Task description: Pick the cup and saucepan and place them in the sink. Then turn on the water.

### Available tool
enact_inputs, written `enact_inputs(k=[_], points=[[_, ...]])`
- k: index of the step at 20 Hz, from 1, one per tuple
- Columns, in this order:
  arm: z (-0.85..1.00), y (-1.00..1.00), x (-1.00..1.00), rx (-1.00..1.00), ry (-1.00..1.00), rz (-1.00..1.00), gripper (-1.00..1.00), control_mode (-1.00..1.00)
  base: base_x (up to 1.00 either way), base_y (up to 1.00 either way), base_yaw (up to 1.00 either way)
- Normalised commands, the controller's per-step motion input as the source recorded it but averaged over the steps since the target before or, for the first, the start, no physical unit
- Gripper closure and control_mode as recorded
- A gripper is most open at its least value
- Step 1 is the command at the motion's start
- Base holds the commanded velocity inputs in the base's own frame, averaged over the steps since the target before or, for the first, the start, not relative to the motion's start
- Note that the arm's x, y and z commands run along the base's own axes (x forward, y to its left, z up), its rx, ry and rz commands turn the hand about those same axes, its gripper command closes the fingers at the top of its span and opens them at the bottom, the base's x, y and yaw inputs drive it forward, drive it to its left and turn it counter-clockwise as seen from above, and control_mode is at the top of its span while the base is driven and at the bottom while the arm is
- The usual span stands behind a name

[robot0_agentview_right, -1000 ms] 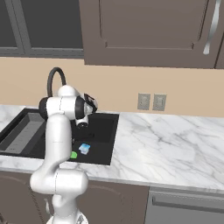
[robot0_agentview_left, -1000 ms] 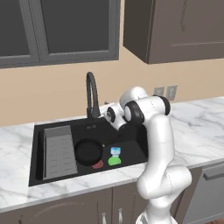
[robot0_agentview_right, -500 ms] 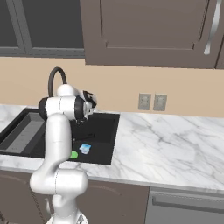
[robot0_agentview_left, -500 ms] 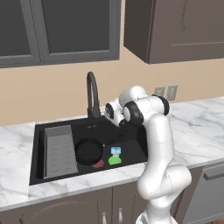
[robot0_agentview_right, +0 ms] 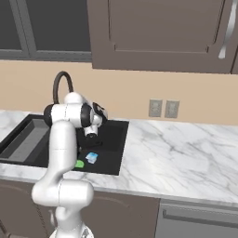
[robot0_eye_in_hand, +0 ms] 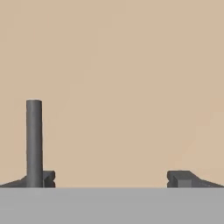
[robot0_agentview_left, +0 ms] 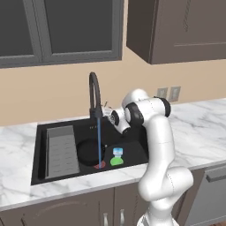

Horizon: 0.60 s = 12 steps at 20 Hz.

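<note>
I stand at a white marble bench (robot0_agentview_left: 17, 145) with a black sink (robot0_agentview_left: 42, 154) set into it. Going left to right in my left base view: a grey ribbed rack (robot0_agentview_left: 61, 150) lies in the sink's left part. Next to it, at about 3 o'clock from the rack, the black saucepan (robot0_agentview_left: 88, 152) rests on the sink floor. A thin blue stream of water (robot0_agentview_left: 99, 141) falls from the tall black gooseneck faucet (robot0_agentview_left: 93, 95) and lands at the saucepan's 4 o'clock edge, near a red drain (robot0_agentview_left: 99, 165). Further right, the green cup (robot0_agentview_left: 116, 161) lies in the sink, with a small light blue object (robot0_agentview_left: 117, 152) just beside it at 12 o'clock.

My tool (robot0_agentview_left: 106, 111) hangs above the sink's back edge, just right of the faucet's stem. Its jaws stand fully apart and hold nothing. In the hand view the two dark fingertips (robot0_eye_in_hand: 183, 178) are spread wide, and a dark upright post, probably the faucet handle (robot0_eye_in_hand: 34, 140), stands at the left one.

Both items appear to be in the sink and the water is running, so I judge the task nearly complete. To finish well, I should draw the tool straight away from the faucet without nudging its handle.

From my tool, the saucepan lies below at about 7 o'clock, the cup below at about 6 o'clock, both well apart from it.
</note>
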Motion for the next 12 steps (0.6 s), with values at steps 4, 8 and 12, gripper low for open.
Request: enact_inputs(k=[4,8,12], points=[[-0.75,-1.00,0.39,0.75,-0.22,-0.19,-1.00,-1.00,0.00,0.00,0.00],[-0.65,-1.00,0.26,0.70,-0.14,-0.22,-1.00,-1.00,0.00,0.00,0.00],[-0.38,-0.90,0.00,0.50,0.00,-0.23,-1.00,-1.00,0.00,0.00,0.00]])
